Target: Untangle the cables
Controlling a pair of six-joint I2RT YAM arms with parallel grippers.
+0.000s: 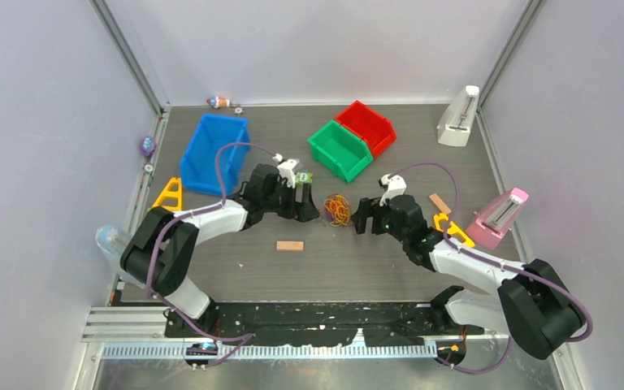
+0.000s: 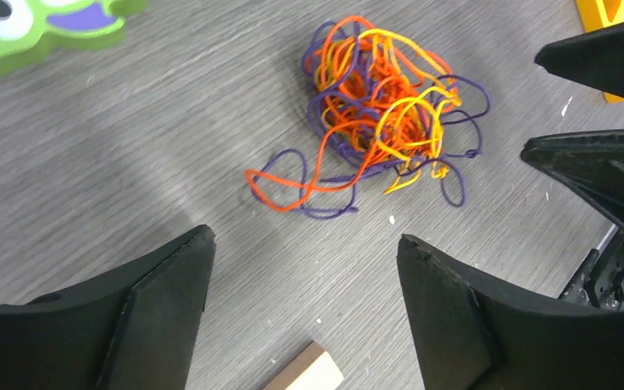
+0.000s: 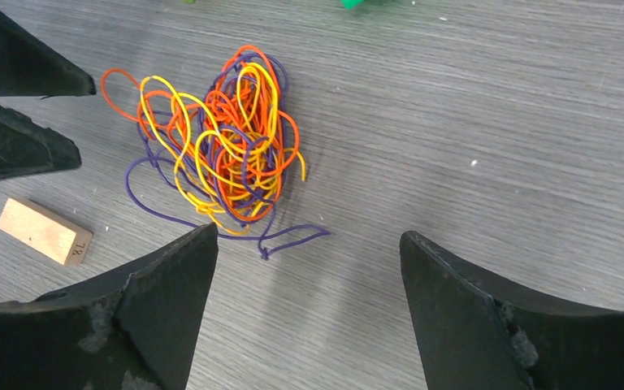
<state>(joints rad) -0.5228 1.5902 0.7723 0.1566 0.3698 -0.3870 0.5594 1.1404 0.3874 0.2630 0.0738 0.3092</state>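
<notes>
You have the cables [image 1: 338, 209] in one tangled heap of orange, yellow and purple strands, flat on the table [image 1: 374, 260] on the near side of the green bin [image 1: 340, 149], close to it but not touching. A few purple and orange loops trail loose from the heap's edge. Your left gripper [image 1: 312, 213] sits near-left of the green bin, jaws spread wide with nothing between them; the wrist view shows bare tabletop in the gap and the heap just beyond the fingertips [image 2: 199, 244]. Your right gripper [image 1: 362, 219] sits near-right of the green bin, likewise wide apart and holding nothing, its fingertips [image 3: 207, 240] short of the strands. A small wooden block [image 1: 289, 245] lies farther toward you from the green bin, clear of the heap.
</notes>
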